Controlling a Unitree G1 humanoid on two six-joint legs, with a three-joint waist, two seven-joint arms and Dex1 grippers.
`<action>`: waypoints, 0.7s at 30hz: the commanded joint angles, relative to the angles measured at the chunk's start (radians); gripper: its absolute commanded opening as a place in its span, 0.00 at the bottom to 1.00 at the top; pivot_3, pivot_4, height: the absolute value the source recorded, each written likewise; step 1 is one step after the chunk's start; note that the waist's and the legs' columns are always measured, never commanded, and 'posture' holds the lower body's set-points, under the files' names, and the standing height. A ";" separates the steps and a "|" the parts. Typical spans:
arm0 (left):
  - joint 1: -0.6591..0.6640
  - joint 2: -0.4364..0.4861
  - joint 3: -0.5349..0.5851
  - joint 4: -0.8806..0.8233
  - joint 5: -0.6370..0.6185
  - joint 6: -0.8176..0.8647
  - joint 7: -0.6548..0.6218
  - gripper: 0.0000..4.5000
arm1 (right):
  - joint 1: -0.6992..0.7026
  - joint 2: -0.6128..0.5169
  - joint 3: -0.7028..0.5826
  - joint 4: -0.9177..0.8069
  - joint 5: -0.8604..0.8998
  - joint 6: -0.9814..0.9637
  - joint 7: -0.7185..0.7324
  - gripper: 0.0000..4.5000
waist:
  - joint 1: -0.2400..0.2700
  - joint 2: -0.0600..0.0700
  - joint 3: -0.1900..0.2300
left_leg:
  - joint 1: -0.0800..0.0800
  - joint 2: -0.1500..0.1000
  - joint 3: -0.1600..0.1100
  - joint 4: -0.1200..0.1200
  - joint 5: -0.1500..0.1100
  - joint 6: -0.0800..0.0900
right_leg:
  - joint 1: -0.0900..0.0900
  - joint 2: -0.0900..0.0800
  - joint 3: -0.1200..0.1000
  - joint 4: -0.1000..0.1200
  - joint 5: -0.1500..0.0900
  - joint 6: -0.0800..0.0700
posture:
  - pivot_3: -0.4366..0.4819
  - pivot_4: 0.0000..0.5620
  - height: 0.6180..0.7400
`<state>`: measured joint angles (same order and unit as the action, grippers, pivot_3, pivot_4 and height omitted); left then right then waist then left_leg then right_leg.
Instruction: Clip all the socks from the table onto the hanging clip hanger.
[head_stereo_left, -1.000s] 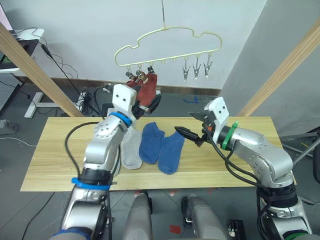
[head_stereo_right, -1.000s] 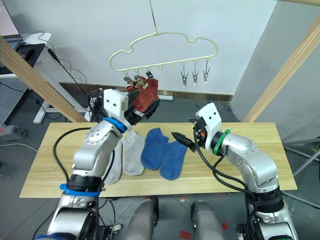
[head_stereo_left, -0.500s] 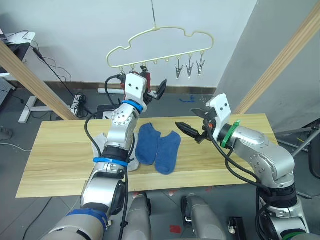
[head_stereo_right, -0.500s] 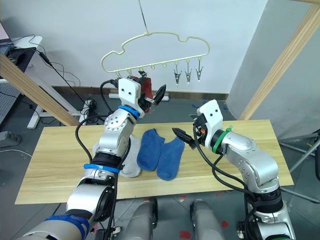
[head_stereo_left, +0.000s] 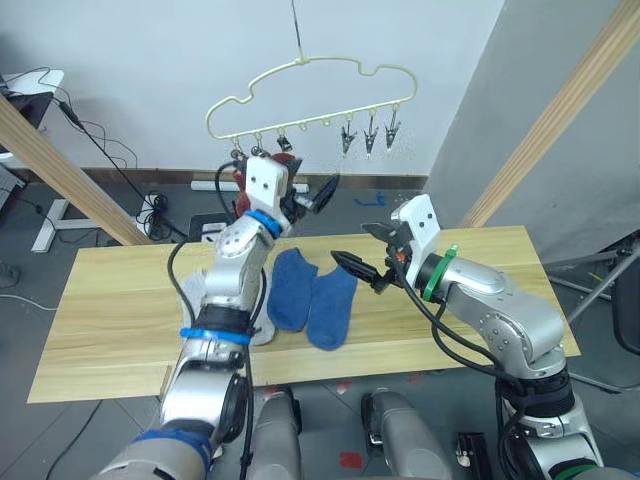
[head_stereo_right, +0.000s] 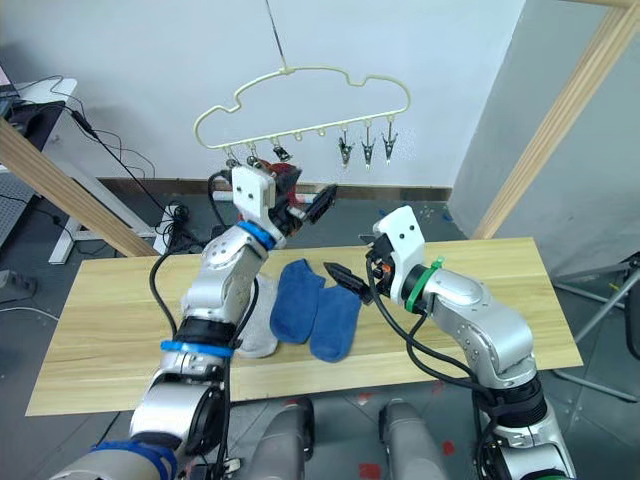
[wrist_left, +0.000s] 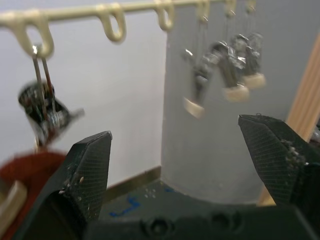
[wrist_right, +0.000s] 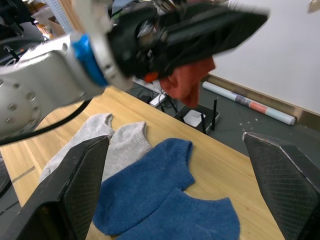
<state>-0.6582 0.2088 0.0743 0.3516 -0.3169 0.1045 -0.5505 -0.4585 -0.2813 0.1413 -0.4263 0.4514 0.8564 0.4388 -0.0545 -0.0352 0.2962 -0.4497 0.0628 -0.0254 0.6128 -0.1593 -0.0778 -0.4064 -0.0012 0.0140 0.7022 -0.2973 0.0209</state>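
The pale yellow clip hanger (head_stereo_left: 300, 72) hangs over the far side of the table (head_stereo_left: 120, 310). Rust red sock fabric (wrist_right: 187, 80) hangs from its left clips, mostly hidden behind my left wrist. Three empty clips (head_stereo_left: 368, 135) dangle on its right. My left gripper (head_stereo_left: 325, 190) is raised just below the hanger, open and holding nothing. Two blue socks (head_stereo_left: 310, 300) lie side by side mid-table. Two grey socks (wrist_right: 112, 137) lie left of them, partly under my left arm. My right gripper (head_stereo_left: 360, 250) hovers open just right of the blue socks.
Slanted wooden beams stand at the left (head_stereo_left: 70, 175) and right (head_stereo_left: 560, 110) of the table. Cables and a power strip (head_stereo_left: 150, 205) lie on the floor behind it. The table's right half (head_stereo_left: 480, 250) is bare wood.
The view has shifted. My left gripper was at the red sock on the hanger a second ago; it now stands open beside it. My right gripper edged slightly towards the blue socks.
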 joint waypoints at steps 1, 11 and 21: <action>0.038 0.009 0.010 -0.137 -0.014 0.060 0.034 1.00 | -0.011 -0.001 -0.007 -0.004 0.003 -0.040 0.020 1.00 | 0.006 0.000 0.000 | 0.000 0.000 0.000 0.000 0.000 0.000 | 0.000 0.000 0.000 0.001 0.000 0.000 | 0.46 0.37 1.00; -0.131 -0.048 0.046 0.116 0.039 -0.146 0.104 1.00 | -0.046 -0.012 -0.042 0.020 -0.002 -0.036 -0.009 1.00 | 0.026 -0.001 -0.010 | 0.000 -0.002 0.000 0.002 0.008 0.008 | 0.000 0.000 0.001 0.001 0.009 0.002 | 0.38 0.34 1.00; -0.203 -0.143 0.027 0.249 0.020 -0.195 0.030 1.00 | 0.008 -0.068 -0.084 -0.049 0.015 -0.001 -0.025 1.00 | 0.000 -0.001 -0.019 | -0.001 -0.002 0.002 0.001 0.009 0.010 | 0.001 0.001 0.003 -0.005 0.013 0.004 | 0.31 0.32 1.00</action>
<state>-0.8401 0.0815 0.1131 0.6309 -0.2806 -0.0857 -0.4964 -0.4516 -0.3398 0.0902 -0.4229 0.4529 0.8577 0.4144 -0.0541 -0.0359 0.2771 -0.4506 0.0612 -0.0236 0.6141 -0.1501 -0.0678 -0.4059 0.0000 0.0166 0.6976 -0.2837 0.0240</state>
